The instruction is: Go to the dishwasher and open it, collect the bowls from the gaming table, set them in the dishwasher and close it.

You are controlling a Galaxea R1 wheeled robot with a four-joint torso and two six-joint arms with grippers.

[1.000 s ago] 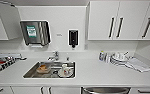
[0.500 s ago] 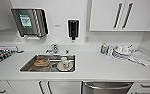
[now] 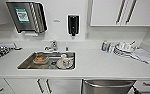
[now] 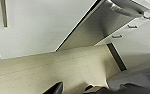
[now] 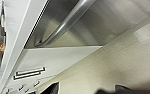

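Where dishes (image 3: 65,61) sit — sink (image 3: 26,63).

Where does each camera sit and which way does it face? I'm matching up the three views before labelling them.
Head view: high on the robot, facing forward and down at the white countertop, steel sink and brushed stainless-steel dishwasher; none of the robot's body is clearly visible.
Left wrist view: low, looking down along the dishwasher front; dark robot parts at the edge.
Right wrist view: above counter height, looking down at the dishwasher front; dark robot parts at the edge.
Shared: all three see the dishwasher.
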